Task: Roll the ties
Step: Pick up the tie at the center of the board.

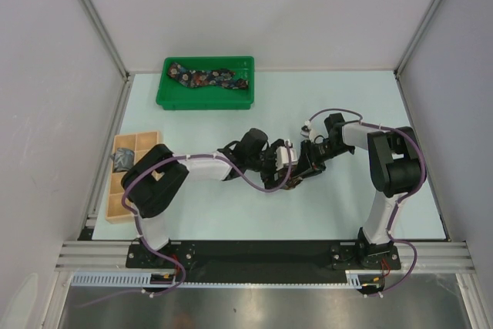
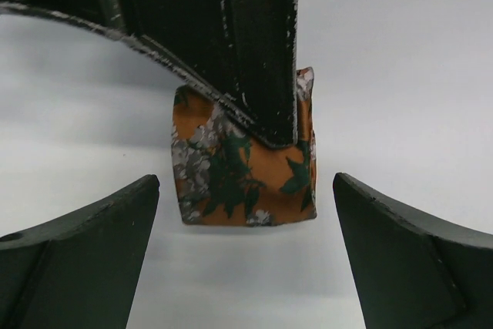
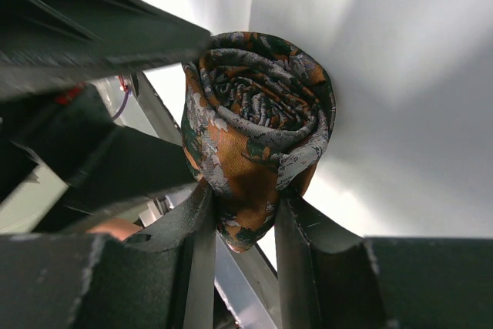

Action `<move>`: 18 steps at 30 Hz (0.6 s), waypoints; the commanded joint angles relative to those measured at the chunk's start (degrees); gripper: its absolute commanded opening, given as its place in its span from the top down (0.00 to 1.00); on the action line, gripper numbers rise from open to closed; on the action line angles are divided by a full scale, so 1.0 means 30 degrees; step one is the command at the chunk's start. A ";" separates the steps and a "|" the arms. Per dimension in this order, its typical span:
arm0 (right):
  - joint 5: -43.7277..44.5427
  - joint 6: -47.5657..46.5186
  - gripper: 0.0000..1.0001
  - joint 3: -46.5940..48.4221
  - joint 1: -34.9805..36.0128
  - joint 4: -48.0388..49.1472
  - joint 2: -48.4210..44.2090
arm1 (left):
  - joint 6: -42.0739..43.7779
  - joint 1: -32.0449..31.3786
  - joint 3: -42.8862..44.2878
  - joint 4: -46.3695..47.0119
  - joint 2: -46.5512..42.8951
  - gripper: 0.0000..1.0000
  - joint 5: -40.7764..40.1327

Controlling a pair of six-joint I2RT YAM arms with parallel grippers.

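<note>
While the right gripper (image 3: 244, 199) pinches the rolled rust-brown tie (image 3: 262, 98) at the centre of the table (image 1: 347, 206), the left gripper (image 2: 246, 181) faces it, wide open.
Risk: the pinch holds only the roll's lower edge, so the coil may spring loose on release.

Rust tie (image 3: 258, 113) rolled tight, pinched; navy tie (image 1: 209, 78) loose in tray (image 1: 165, 100); grey tie (image 1: 122, 160) in box (image 1: 116, 207).

The rust-brown tie (image 3: 258, 121) is rolled tight, spiral facing us centre frame; right gripper (image 3: 245, 209) pinches its lower edge; black hardware (image 3: 85, 44) upper left.
</note>
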 commanded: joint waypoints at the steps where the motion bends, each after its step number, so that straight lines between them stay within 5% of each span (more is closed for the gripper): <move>1: -0.0042 -0.0316 1.00 0.0112 0.0323 -0.0423 0.0056 | 0.0634 -0.0437 0.0623 0.1361 0.0575 0.01 -0.1719; 14: -0.0247 -0.0581 1.00 -0.0035 0.0440 -0.0453 -0.0178 | 0.1689 -0.0730 0.3229 -0.1447 0.2420 0.00 -0.0637; 18: -0.0393 -0.0405 1.00 -0.0064 0.0382 -0.0132 -0.0296 | 0.1660 -0.0730 0.3758 -0.2592 0.2684 0.13 0.0387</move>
